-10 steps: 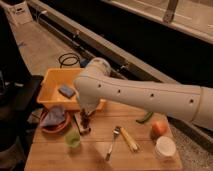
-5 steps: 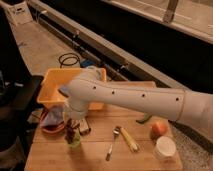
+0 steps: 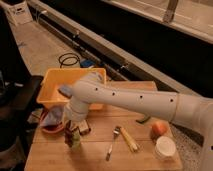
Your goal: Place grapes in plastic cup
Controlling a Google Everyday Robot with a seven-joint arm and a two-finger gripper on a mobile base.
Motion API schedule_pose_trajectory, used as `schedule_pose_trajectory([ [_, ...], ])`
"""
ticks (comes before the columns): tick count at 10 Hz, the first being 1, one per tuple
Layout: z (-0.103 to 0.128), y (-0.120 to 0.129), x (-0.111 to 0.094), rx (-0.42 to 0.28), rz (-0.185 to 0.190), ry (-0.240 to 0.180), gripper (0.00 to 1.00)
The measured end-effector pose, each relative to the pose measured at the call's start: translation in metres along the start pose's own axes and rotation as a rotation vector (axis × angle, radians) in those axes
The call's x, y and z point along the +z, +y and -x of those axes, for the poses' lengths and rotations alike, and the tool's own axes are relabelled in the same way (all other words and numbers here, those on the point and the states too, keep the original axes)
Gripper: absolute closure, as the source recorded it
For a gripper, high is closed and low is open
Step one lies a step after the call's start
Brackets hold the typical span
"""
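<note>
- The claw (image 3: pixel 72 132) points down over the bench (image 3: pixel 95 156), clenched on the grapes (image 3: pixel 69 137).
- The grapes hang right at the mouth of the green plastic cup (image 3: pixel 75 145).
- A yellow bin (image 3: pixel 50 92) stands just behind; a fork (image 3: pixel 112 143) lies nearby.

Thick white tubular arm (image 3: pixel 135 100), smooth glossy shell, row of small dark dots along its side, bulbous rounded joint, short white wrist section, dark gripper (image 3: pixel 71 131) with closed fingers, near the wooden table's (image 3: pixel 95 156) front left corner
</note>
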Motion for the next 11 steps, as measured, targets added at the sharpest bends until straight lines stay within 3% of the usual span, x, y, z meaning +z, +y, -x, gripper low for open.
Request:
schedule_pose_trajectory([
  [1,-0.0020,0.0001,0.0047,0.005,0.003,-0.021,0.98],
  [4,-0.0074,-0.0005,0.0120,0.011,0.004,-0.064,0.72],
  [11,-0.0072,-0.0003,0.0124,0.011,0.005,-0.064,0.71],
])
